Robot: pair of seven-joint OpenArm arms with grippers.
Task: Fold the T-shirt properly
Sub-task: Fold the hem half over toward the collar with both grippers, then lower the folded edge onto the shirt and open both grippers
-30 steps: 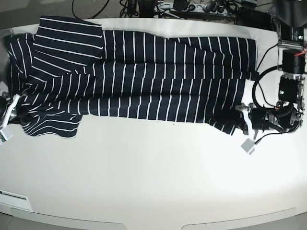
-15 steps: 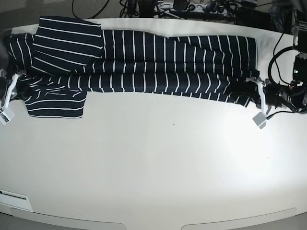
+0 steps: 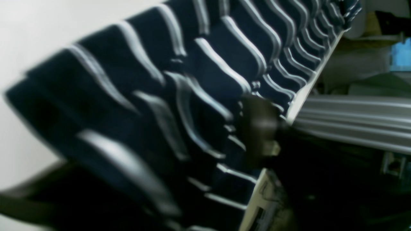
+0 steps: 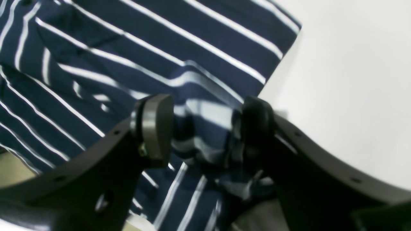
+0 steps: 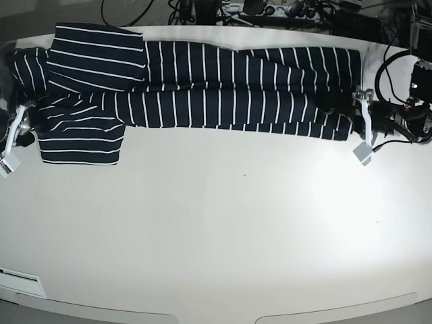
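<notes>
T-shirt (image 5: 202,84) lies folded lengthwise along the far edge of the white surface (image 5: 223,229). Right gripper (image 4: 205,128) at the sleeve end: fingers spread, cloth bunched between them (unclamped). Left gripper (image 5: 361,121) at the hem: fingers half open.

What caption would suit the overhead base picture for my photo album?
A striped T-shirt lies folded lengthwise along the table's far edge, with the left gripper and right gripper at its ends.

The T-shirt (image 5: 223,84) is soft matt striped cloth; the table (image 5: 223,229) looks smooth, faintly glossy white; the right gripper (image 4: 205,128) matt black plastic.
</notes>
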